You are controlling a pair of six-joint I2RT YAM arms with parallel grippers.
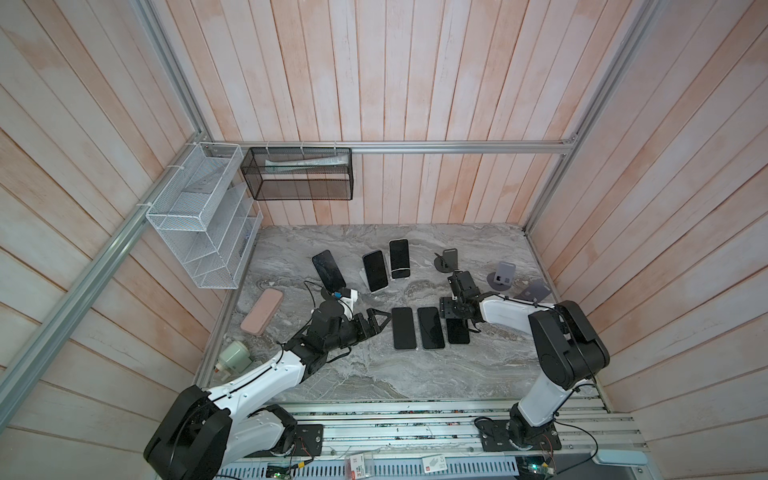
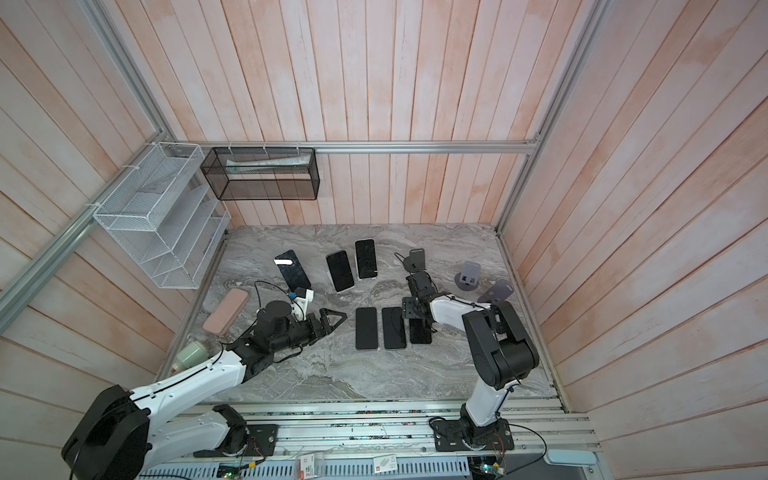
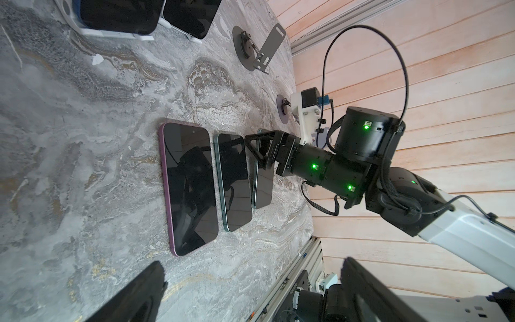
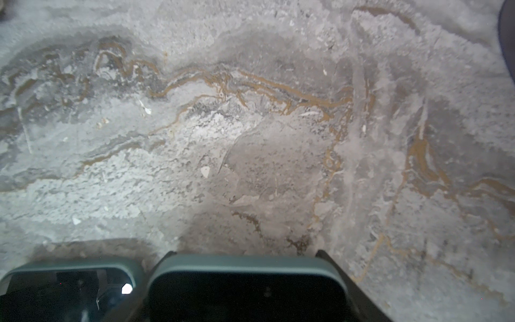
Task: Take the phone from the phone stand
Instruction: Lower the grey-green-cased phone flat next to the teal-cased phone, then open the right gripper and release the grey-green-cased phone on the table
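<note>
The two arms look like twins. The left arm (image 1: 257,374) and the right arm (image 1: 540,399) both have smooth white shells on the long links, with chunky black drum-shaped housings at the joints. Thin black cables run along the white shells, and a thicker black cable (image 3: 401,69) arcs off the right wrist. Small green lights (image 3: 314,166) glow on that wrist's black segments. Beside them is a white bracket (image 3: 305,117) carrying a little black camera and a blue plug. The left tool (image 1: 382,319) and the right tool (image 3: 261,151) are black, with open triangular frames for fingers. Each arm ends in a black base plate (image 1: 496,432) dotted with screws, with thin red and black wires trailing beside it.
</note>
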